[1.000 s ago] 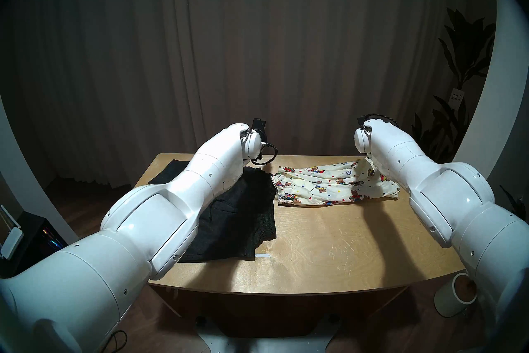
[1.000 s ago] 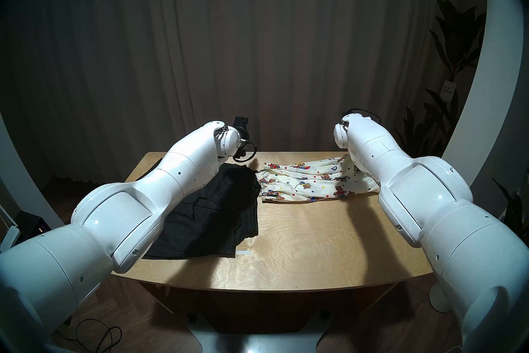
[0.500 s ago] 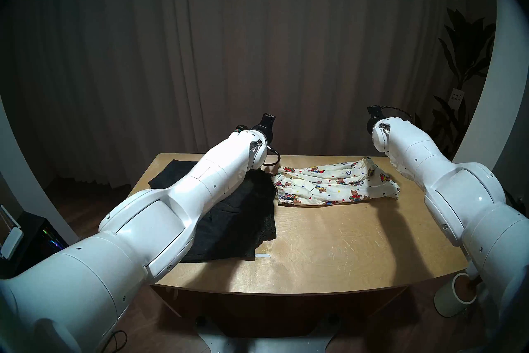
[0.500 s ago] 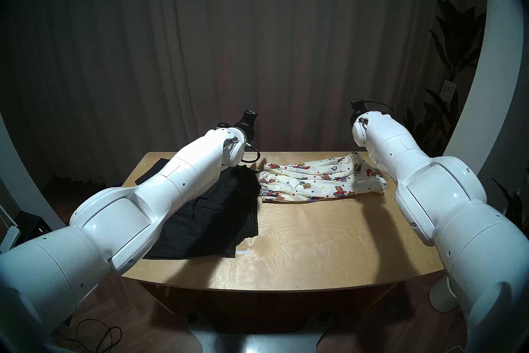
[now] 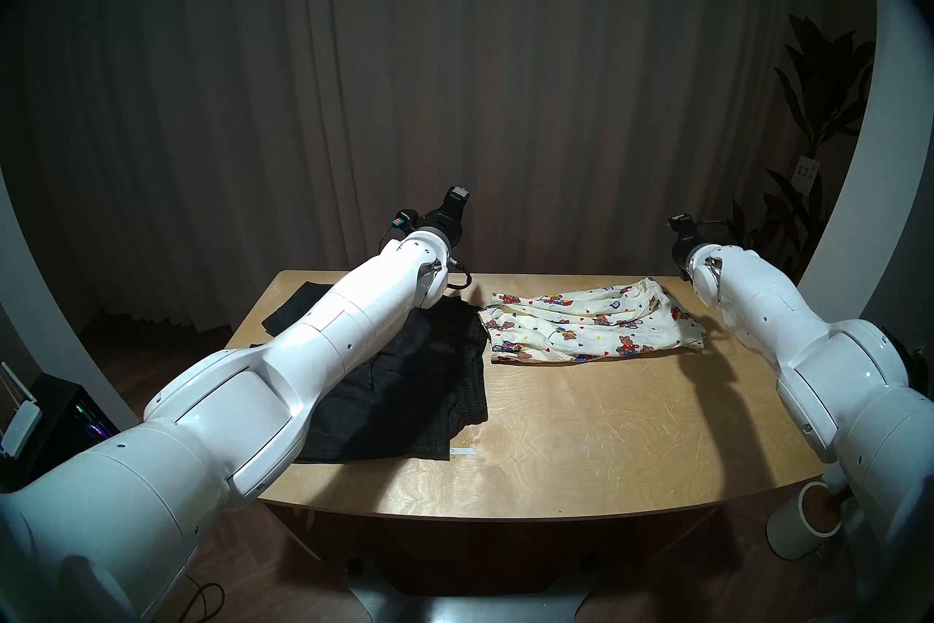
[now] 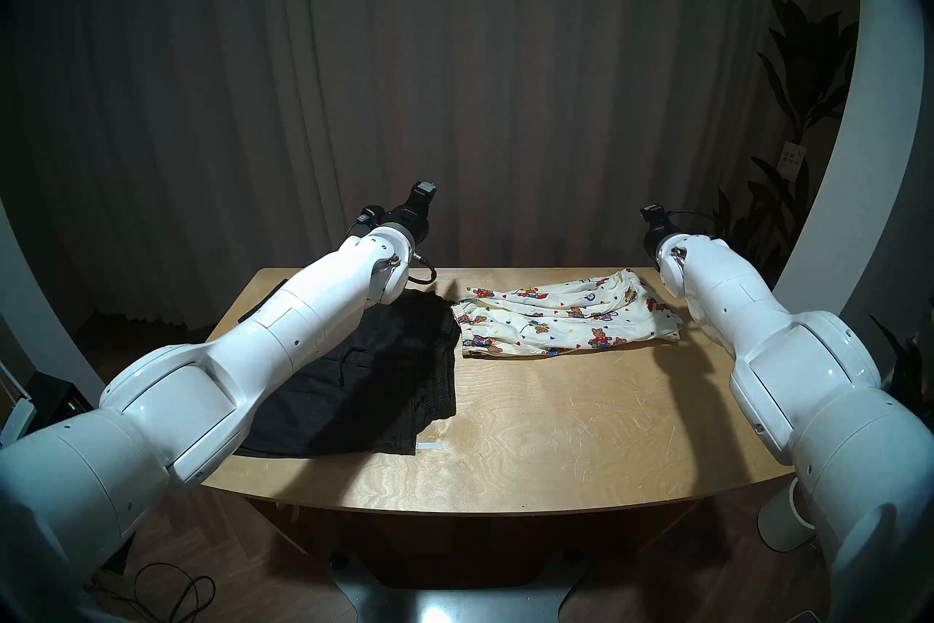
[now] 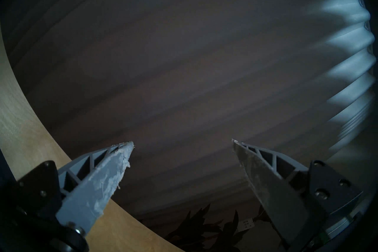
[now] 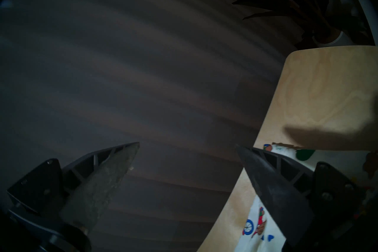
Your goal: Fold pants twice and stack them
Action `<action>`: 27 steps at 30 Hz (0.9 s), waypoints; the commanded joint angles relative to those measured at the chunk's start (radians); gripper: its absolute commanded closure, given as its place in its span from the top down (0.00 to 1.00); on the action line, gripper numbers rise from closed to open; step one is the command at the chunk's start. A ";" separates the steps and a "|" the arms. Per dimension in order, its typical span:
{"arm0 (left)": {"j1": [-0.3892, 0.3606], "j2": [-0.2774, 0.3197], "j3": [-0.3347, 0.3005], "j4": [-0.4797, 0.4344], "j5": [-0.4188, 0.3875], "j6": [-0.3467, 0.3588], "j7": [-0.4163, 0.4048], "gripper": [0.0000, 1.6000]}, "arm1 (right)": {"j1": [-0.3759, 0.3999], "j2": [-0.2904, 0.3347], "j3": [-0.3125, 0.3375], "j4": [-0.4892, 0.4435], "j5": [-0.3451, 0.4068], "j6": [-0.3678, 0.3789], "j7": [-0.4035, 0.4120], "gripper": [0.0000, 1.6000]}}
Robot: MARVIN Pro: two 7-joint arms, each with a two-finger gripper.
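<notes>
- The cream teddy-bear pants point(image 5: 591, 327) lie flat on the far right part of the worktop point(image 5: 581, 430), their long axis running left to right. The gathered elastic waistband points left, toward the middle; the leg ends point right and lie rumpled near the right arm point(image 5: 788, 328).
- The charcoal pants point(image 5: 419, 384) lie on the left half of the worktop, partly under the left arm point(image 5: 283, 369). Their long axis runs left to right. A thin drawstring shows near the middle of the cloth, and the ribbed edge lies along the right side.
- The two pairs almost meet at the far middle, the black far corner just beside the cream waistband; I cannot tell whether they touch.
- The far leg of the charcoal pants lies flat at the far left corner.
- A small pale strip point(image 5: 464, 450) sits on the worktop at the near right corner of the charcoal pants; any writing on it is too small to read.
- A white tag point(image 5: 807, 173) hangs on the plant point(image 5: 808, 141) at far right; its marks cannot be read.
- The left gripper point(image 7: 183, 143) has its fingers point(image 7: 110, 173) spread wide with nothing between them, facing the curtain point(image 5: 455, 76) beyond the far edge.
- The right gripper point(image 8: 188, 144) has its fingers point(image 8: 108, 176) spread apart and empty, above the far right corner, with a bit of the cream print beneath one finger.
</notes>
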 commanded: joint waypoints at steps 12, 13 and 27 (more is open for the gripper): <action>0.106 0.107 -0.021 -0.219 0.004 0.011 -0.153 1.00 | -0.098 0.164 0.075 -0.075 0.071 0.134 0.137 1.00; 0.120 0.115 -0.021 -0.244 0.003 0.014 -0.162 1.00 | -0.110 0.172 0.077 -0.079 0.076 0.146 0.143 1.00; 0.233 0.221 -0.039 -0.424 0.005 0.030 -0.265 1.00 | -0.236 0.307 0.089 -0.144 0.095 0.392 0.255 1.00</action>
